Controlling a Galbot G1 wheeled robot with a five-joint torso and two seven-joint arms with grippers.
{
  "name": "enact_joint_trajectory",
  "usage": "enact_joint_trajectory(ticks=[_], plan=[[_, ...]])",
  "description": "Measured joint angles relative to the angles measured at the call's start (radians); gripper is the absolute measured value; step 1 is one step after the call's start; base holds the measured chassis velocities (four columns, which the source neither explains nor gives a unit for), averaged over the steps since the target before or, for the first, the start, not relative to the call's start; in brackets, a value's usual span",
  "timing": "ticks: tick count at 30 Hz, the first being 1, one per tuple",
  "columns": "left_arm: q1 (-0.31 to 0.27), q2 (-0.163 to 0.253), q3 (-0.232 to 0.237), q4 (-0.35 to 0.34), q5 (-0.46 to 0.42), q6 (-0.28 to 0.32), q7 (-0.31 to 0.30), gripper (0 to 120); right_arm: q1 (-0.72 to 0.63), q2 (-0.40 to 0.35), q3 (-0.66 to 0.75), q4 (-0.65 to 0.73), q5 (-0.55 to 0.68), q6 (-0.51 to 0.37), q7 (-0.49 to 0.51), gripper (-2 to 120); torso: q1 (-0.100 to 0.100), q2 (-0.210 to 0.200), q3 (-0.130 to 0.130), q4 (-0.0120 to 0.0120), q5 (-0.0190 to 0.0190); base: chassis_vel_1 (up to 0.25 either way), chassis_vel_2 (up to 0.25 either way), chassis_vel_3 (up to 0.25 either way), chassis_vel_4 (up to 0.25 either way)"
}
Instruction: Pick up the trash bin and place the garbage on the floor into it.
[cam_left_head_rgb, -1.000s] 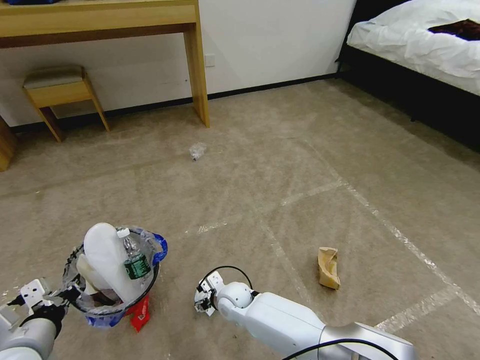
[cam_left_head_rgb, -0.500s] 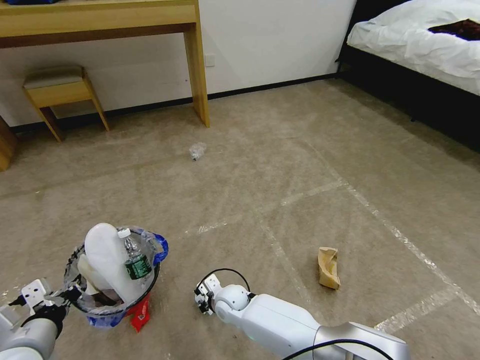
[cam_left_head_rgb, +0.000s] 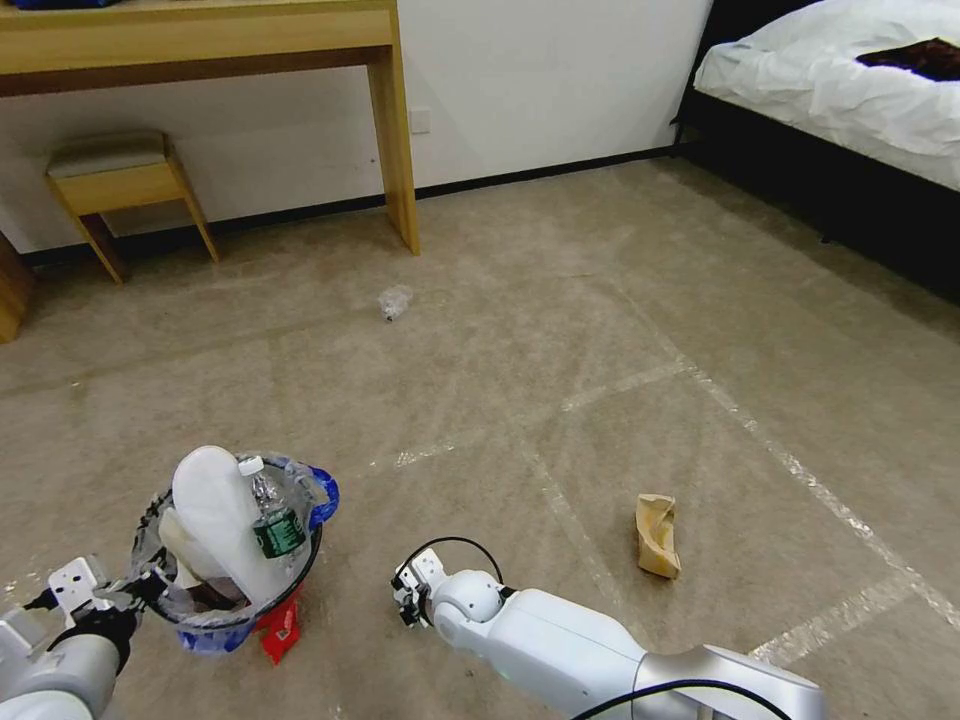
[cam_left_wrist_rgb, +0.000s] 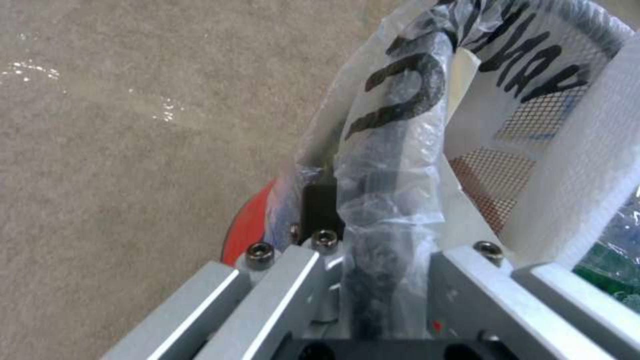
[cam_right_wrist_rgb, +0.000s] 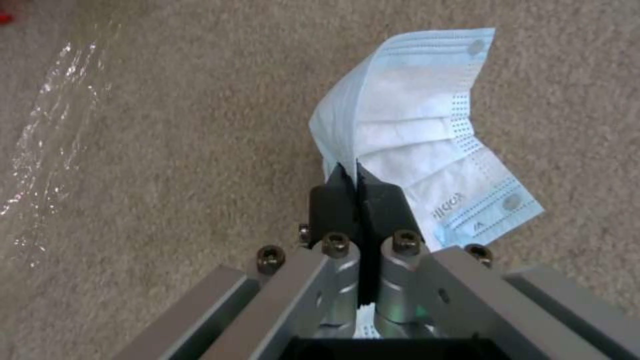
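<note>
- Right gripper (cam_right_wrist_rgb: 360, 200), lower centre, pinches a blue face mask (cam_right_wrist_rgb: 417, 150).
- Trash bin (cam_left_head_rgb: 235, 560) sits to its left, rim clamped by left gripper (cam_left_wrist_rgb: 373, 260).

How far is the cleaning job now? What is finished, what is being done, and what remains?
Done: the trash bin, gripped at its rim by the left tool, already contains a white slipper sole and a green-labelled bottle. In hand: the right tool is shut on a blue face mask. Left: a brown cardboard scrap and a clear plastic scrap lie on the carpet, and a red wrapper sits beside the bin.
</note>
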Motion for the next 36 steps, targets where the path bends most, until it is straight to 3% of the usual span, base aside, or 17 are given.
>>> enact_joint_trajectory(ticks=[7, 19, 36], plan=[[-0.001, 0.003, 0.003, 0.005, 0.001, 0.0, 0.0, 1, 0.0, -0.031, 0.007, 0.055, 0.025, 0.013, 0.023, 0, 0.0, 0.0, 0.0, 0.0, 0.0001, 0.0, 0.0, 0.0, 0.0], [0.001, 0.019, -0.002, -0.001, -0.013, 0.007, 0.0, 1, 0.036, -0.186, 0.163, 0.387, 0.112, 0.049, 0.058, 0, 0.0, 0.0, 0.0, -0.0002, 0.0001, 0.0, 0.0, 0.0, 0.0], [0.005, 0.023, -0.001, -0.008, -0.016, 0.009, -0.001, 1, 0.114, -0.23, 0.309, 0.746, 0.195, 0.051, 0.084, 0, 0.0, 0.0, 0.0, -0.0001, 0.0, 0.0, 0.0, 0.0, 0.0]])
